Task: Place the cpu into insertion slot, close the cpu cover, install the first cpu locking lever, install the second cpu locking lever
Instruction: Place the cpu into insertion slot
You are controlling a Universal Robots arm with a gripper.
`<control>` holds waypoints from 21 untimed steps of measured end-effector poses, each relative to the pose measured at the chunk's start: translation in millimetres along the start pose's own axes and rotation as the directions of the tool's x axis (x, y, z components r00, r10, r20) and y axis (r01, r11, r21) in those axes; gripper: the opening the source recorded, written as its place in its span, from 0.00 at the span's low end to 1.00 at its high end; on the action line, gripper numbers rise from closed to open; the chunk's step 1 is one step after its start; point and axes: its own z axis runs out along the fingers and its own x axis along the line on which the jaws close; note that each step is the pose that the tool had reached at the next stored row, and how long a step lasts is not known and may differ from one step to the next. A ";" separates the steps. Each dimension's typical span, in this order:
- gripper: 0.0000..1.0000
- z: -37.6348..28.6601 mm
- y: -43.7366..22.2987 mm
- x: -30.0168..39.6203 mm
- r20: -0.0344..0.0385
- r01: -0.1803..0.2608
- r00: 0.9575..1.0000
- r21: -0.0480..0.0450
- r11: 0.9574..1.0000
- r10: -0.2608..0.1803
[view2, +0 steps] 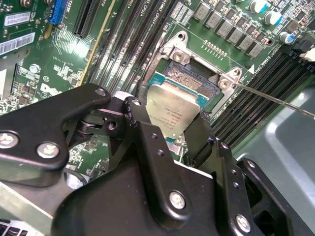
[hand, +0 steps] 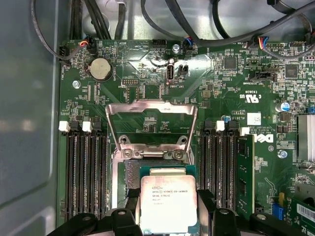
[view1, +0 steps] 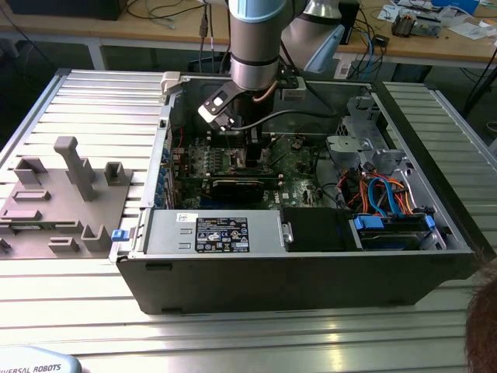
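My gripper [view2: 172, 118] [hand: 167, 199] is shut on the cpu [view2: 174, 105] [hand: 168, 204], a small square chip with a silver-grey top. Its black fingers [view2: 140, 115] clamp two opposite edges of the chip. The cpu hangs tilted just over the insertion slot [view2: 189, 73] [hand: 129, 174], partly covering its pin field. The cpu cover [hand: 150, 104], a silvery frame with a square window, stands flipped open beyond the slot. A thin metal locking lever [view2: 275, 101] sticks out from a corner of the slot. In the exterior view the gripper [view1: 248, 148] reaches down into the open computer case.
Black memory slots [hand: 83, 172] flank the socket on both sides. The case [view1: 295, 264] holds a power supply [view1: 221, 233], a drive cage [view1: 361, 132] and cables. Grey fixtures [view1: 78, 167] stand on the table at the exterior view's left. A person's head [view1: 485, 318] shows at the lower right.
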 end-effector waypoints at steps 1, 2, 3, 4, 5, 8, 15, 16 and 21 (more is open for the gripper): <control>0.55 0.1 -0.2 0.1 0.000 0.000 1.000 0.000 1.000 0.000; 0.55 0.3 -0.3 0.3 0.000 0.000 1.000 0.000 1.000 0.000; 0.55 0.4 -0.4 0.4 0.000 0.000 1.000 0.000 1.000 0.000; 0.55 0.5 -0.4 0.5 0.000 0.000 1.000 0.000 1.000 0.000; 0.55 0.6 -0.5 0.6 0.000 0.000 1.000 0.000 1.000 0.000; 0.55 1.1 -0.7 0.7 0.000 -0.001 1.000 0.000 1.000 0.001; 0.55 1.9 -1.7 0.8 0.000 -0.001 1.000 0.000 1.000 0.001; 0.55 2.0 -1.9 0.8 0.000 -0.001 1.000 0.000 1.000 0.001; 0.55 2.7 -2.7 0.8 0.000 -0.001 1.000 0.000 1.000 0.001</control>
